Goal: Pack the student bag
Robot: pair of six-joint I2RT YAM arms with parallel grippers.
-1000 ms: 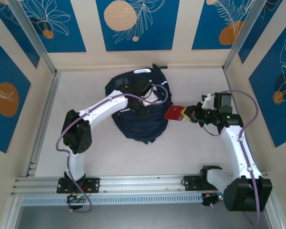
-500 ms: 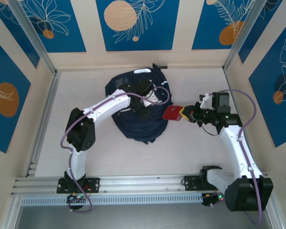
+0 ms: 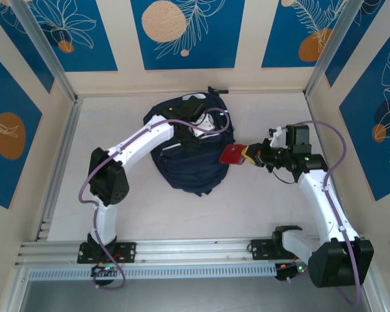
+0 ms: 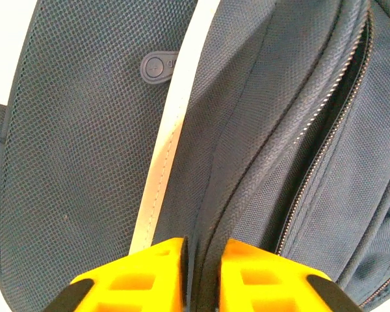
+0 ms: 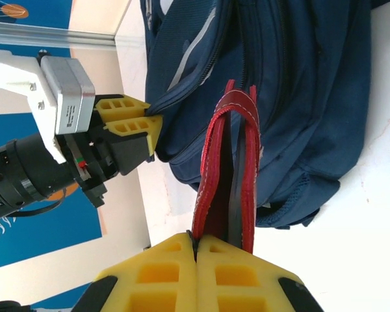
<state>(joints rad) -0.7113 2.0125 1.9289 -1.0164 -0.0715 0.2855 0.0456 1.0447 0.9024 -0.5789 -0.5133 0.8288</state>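
Observation:
The student bag [image 3: 190, 170], a big dark navy backpack with a pale stripe, lies in the middle of the table. My left gripper [image 3: 190, 138] is over its top part. In the left wrist view its yellow fingers [image 4: 149, 276] are shut on a fold of the bag [image 4: 84, 130] beside the zipper. My right gripper [image 3: 252, 155] hovers at the bag's right edge, shut on a flat red case [image 3: 234, 155]. In the right wrist view the red case [image 5: 211, 169] sticks out from the right gripper [image 5: 196, 250] toward the bag [image 5: 312, 78], and the left gripper [image 5: 153, 125] pinches the bag's rim.
Walls with blue panels close the table in at the back and both sides. A metal rail [image 3: 182, 250] runs along the near edge, where both arm bases stand. White tabletop [image 3: 266, 201] lies bare to the right and in front of the bag.
My left gripper has moved up toward the bag's far part and closed on its fabric. The right gripper with the red case has drifted slightly left, toward the bag.

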